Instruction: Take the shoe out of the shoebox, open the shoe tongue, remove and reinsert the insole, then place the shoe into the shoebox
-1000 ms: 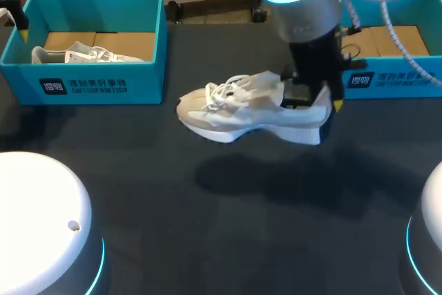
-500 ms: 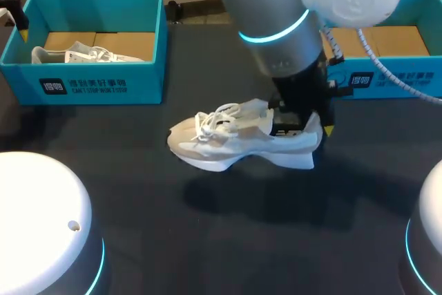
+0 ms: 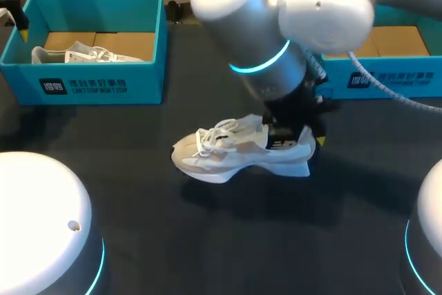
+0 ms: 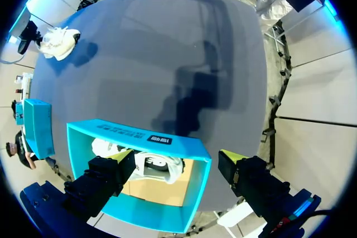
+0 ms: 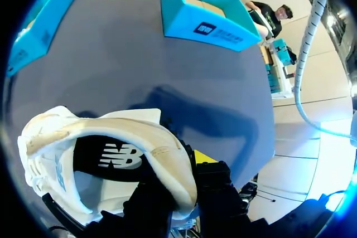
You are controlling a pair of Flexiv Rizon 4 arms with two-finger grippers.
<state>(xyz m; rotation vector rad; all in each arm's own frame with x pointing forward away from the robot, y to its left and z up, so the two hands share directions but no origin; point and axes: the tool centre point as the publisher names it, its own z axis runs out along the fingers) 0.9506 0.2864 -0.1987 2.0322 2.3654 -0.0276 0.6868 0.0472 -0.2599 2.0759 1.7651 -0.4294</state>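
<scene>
From above, you have two shoeboxes and two shoes. The left shoebox [image 3: 90,88] sits at the rear left corner of the tabletop [image 3: 138,198] with the second shoe [image 3: 76,53] lying inside it. The right shoebox [image 3: 394,77] sits at the rear right corner, partly hidden behind your right arm [image 3: 276,39]. The shoe [image 3: 228,153] is out near the middle of the tabletop, toe toward the left edge. Your right gripper [image 3: 300,136] grips it at the heel. The sole is clear of the tabletop. Only a yellow tip of your left gripper [image 3: 19,24] shows, by the left shoebox's far corner.

In the left wrist view, your left gripper [image 4: 175,157] hangs over the left shoebox [image 4: 139,133], its two fingers spread wide and holding nothing. The second shoe [image 4: 159,165] lies in the box under them. Far across the tabletop, the shoe [image 4: 60,43] hangs in your right gripper [image 4: 25,34], and the right shoebox [image 4: 36,126] stands apart from it.

In the right wrist view, your right gripper [image 5: 181,185] pinches the heel collar of the shoe [image 5: 67,132], one finger inside the opening and one outside. Ahead stand the left shoebox [image 5: 39,20] and the right shoebox [image 5: 206,20].
</scene>
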